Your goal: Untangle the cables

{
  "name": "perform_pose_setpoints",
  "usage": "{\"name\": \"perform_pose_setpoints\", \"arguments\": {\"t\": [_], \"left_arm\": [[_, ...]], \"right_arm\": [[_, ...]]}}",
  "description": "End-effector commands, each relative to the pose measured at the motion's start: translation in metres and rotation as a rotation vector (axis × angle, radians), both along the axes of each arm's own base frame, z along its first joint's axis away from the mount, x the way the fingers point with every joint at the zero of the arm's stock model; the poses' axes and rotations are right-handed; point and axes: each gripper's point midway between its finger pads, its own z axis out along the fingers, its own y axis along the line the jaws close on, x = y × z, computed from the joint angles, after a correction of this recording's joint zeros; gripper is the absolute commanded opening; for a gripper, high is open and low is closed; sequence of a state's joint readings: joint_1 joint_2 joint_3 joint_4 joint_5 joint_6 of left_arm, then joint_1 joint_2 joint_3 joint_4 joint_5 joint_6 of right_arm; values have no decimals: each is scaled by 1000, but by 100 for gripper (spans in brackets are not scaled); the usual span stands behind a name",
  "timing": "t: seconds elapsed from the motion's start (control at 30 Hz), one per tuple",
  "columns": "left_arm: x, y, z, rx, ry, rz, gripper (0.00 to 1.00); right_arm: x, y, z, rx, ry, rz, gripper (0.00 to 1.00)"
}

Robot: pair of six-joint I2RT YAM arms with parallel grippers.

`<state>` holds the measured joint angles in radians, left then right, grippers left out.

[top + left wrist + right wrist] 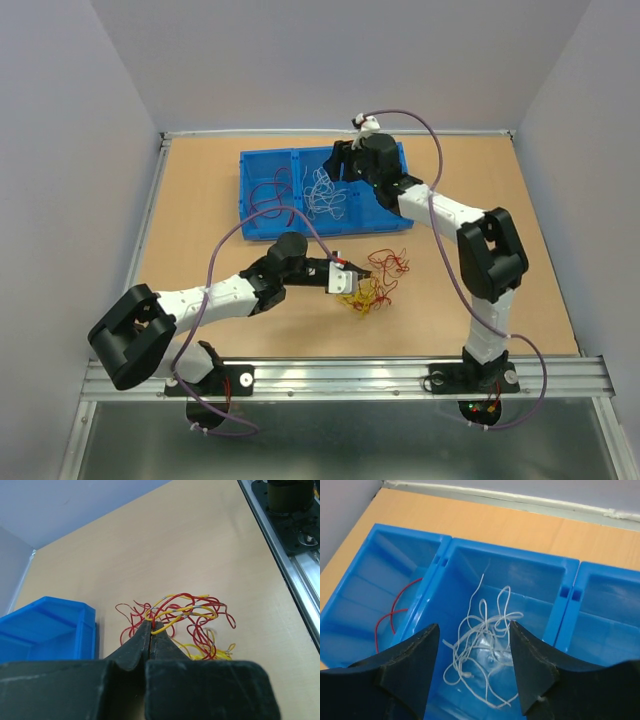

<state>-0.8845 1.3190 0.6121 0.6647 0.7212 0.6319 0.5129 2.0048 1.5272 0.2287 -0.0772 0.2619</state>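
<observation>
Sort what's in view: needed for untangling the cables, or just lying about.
Job: red-and-yellow tangle, left tool pinching it, white wires, red wire, blue bin, right tool open above it.
Lying about: purple arm cables, mounting rail.

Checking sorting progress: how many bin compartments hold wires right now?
2. The left compartment holds a red wire, the middle compartment white wires. The right compartment shows none, but is partly out of view.

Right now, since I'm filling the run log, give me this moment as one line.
left gripper: shut on red-yellow cables | right gripper: open above blue bin | white cables: middle compartment | red cable: neighbouring compartment
</observation>
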Motion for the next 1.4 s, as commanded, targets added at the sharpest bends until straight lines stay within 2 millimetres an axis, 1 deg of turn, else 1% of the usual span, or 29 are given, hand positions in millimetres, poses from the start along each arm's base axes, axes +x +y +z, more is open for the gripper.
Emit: {"name": "perform_pose_setpoints", "arguments": {"t": [0.0, 0.03, 0.07, 0.1, 0.13, 0.17, 0.2, 0.23, 0.27, 0.3, 0.33, 0.37, 0.4, 0.43, 0.47, 0.5, 0.53, 0.6, 0.77, 0.87, 0.9, 0.93, 1.0, 1.03, 1.1, 1.13, 1.2, 1.27, 1.37], "left_arm": [[-2, 2, 25, -68, -73, 6, 0], [-1, 2, 27, -74, -77, 10, 0], [0, 2, 30, -81, -77, 17, 0], [1, 3, 32, -88, -68, 28, 0], [3, 3, 35, -94, -61, 41, 0], [8, 4, 42, -109, -59, 72, 0], [11, 4, 46, -120, -36, 95, 0], [16, 6, 55, -136, -36, 130, 0], [18, 8, 61, -149, -37, 146, 0], [19, 10, 64, -159, -34, 158, 0], [20, 11, 67, -169, -23, 174, 0], [23, 16, 78, -199, -29, 210, 0], [26, 18, 83, -214, -28, 232, 0], [27, 21, 87, -228, -26, 250, 0], [32, 26, 95, -260, -27, 293, 0], [35, 28, 98, -274, -25, 317, 0], [40, 33, 104, -301, -24, 356, 0], [47, 37, 108, -320, -17, 402, 0], [66, 49, 118, -358, 3, 529, 0], [81, 56, 119, -366, 17, 616, 0], [85, 58, 117, -365, 21, 640, 0], [91, 60, 117, -366, 31, 669, 0], [95, 62, 117, -369, 37, 682, 0], [97, 63, 116, -369, 41, 687, 0], [98, 64, 116, -372, 45, 690, 0], [99, 64, 116, -371, 49, 699, 0], [102, 66, 117, -376, 52, 714, 0], [105, 67, 116, -379, 65, 726, 0], [102, 67, 118, -383, 66, 705, 0]], "right_arm": [[-44, -20, 74, 56, -170, 31, 71], [-54, -27, 74, 52, -175, 26, 74], [-64, -33, 74, 44, -183, 26, 79], [-82, -44, 105, 61, -249, 26, 82], [-92, -51, 100, 48, -247, 25, 83], [-105, -61, 82, 24, -221, 15, 83], [-119, -72, 95, 29, -252, 5, 83], [-130, -82, 78, 9, -226, -15, 84], [-137, -89, 76, 5, -224, -30, 83], [-143, -95, 75, -1, -224, -37, 83], [-154, -104, 88, 2, -249, -49, 83], [-160, -108, 90, 1, -257, -52, 82], [-168, -113, 87, -7, -266, -49, 82], [-175, -114, 89, -5, -278, -34, 81], [-192, -111, 105, 24, -327, 29, 80], [-200, -109, 103, 30, -345, 61, 80], [-215, -103, 114, 58, -380, 128, 79], [-226, -98, 120, 82, -395, 181, 79], [-244, -85, 122, 99, -401, 305, 79], [-250, -76, 121, 102, -399, 375, 79], [-256, -70, 121, 104, -399, 427, 79], [-257, -67, 116, 100, -388, 453, 79], [-265, -58, 116, 99, -394, 537, 79], [-264, -54, 109, 93, -376, 558, 79], [-268, -49, 109, 96, -369, 610, 79], [-267, -46, 104, 94, -353, 626, 79], [-267, -42, 101, 83, -340, 654, 78], [-261, -40, 94, 69, -314, 647, 78], [-253, -40, 91, 56, -312, 624, 76]]}}
